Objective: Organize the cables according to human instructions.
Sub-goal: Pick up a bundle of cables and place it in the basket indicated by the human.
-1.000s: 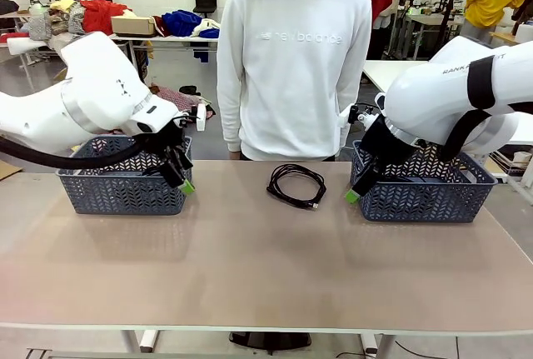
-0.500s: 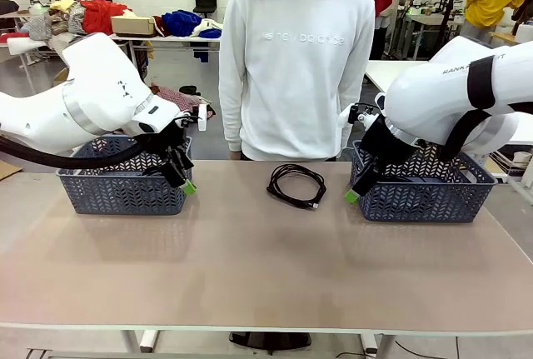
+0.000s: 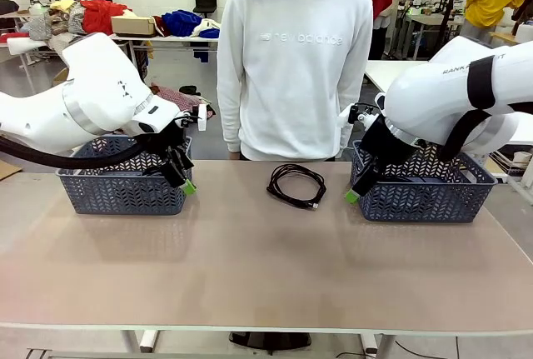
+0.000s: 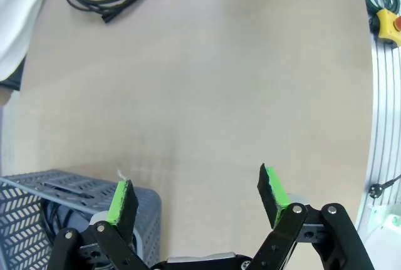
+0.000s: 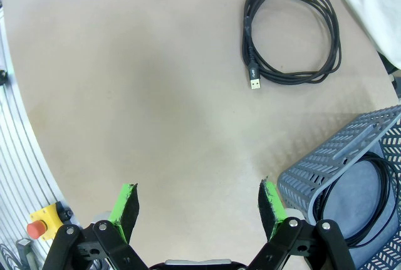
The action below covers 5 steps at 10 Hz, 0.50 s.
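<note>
**One coil on the counter, both hands empty**

The left gripper has its green-padded fingers spread wide with nothing between them, hanging just over the near corner of the left basket. The right gripper is the same: fingers apart, empty, beside the corner of the right basket.

The cable lies between the two baskets on the far middle of the counter, just in front of the person, whose hands are not visible (so no pointing gesture can be read, and which basket is meant cannot be told). A further coil already lies in the right basket, and dark cord shows inside the left one.

Either arm could reach the loose coil. A sound pick would probably come straight down with one finger inside the ring and one outside, closing across the bundled strands rather than on the plug end, which would let the loops spill.

The cord is thin, black, rubbery and limp, wound in several loose round turns, so it will likely sag and swing when lifted. The baskets are blue-grey plastic with an open herringbone lattice and rigid walls. The counter is matte, pale beige and smooth.
</note>
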Motion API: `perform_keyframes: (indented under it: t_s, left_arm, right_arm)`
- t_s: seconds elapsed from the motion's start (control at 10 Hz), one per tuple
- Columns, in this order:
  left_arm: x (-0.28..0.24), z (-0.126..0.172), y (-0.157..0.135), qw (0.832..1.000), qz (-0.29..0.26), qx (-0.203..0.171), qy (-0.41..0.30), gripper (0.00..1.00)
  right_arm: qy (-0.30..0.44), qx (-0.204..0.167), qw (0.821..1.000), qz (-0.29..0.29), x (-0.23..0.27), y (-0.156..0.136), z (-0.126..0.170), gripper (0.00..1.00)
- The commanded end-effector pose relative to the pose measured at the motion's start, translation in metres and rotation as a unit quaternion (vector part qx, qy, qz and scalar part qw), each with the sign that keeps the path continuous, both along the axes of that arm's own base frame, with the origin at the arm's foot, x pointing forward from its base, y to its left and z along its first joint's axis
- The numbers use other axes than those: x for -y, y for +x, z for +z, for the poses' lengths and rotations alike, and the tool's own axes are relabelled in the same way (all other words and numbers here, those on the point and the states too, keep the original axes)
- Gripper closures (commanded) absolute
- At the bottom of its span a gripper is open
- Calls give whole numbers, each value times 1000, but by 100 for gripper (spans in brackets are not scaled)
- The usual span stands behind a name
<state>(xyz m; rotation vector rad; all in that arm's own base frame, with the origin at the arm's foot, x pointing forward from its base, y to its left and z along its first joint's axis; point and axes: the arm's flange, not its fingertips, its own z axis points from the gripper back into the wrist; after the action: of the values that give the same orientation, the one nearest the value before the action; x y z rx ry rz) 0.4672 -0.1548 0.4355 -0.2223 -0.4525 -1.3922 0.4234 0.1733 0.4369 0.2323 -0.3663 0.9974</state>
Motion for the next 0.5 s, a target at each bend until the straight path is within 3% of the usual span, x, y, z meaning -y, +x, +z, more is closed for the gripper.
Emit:
perform_keyframes:
  t_s: [0.0,0.4]
  left_arm:
    - [-3,1,1,1000,-6,-2,0,0]
    - [-3,1,1,1000,-6,-2,0,0]
  right_arm:
    - [-1,1,1000,1,-2,1,3,0]
    - [-1,1,1000,1,-2,1,3,0]
